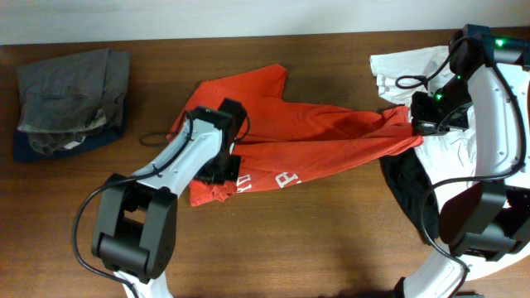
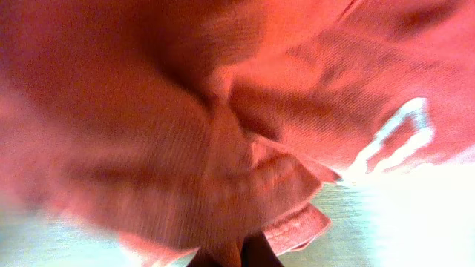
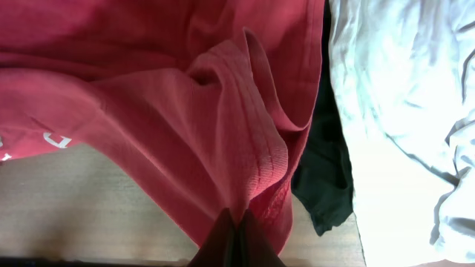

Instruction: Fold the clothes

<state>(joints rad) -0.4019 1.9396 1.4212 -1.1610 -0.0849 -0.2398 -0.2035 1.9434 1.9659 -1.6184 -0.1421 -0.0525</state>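
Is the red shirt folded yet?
Not yet. The red-orange T-shirt lies rumpled, pulled long between the left gripper and right gripper.

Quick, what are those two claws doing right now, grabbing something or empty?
Left gripper: closed, pinching the red-orange T-shirt.
Right gripper: closed on the same T-shirt's stitched edge.

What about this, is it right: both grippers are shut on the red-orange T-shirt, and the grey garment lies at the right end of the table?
Not quite. The grey garment lies at the left end of the table, as the overhead view shows. The rest holds: the left gripper and the right gripper are both shut on the red-orange T-shirt.
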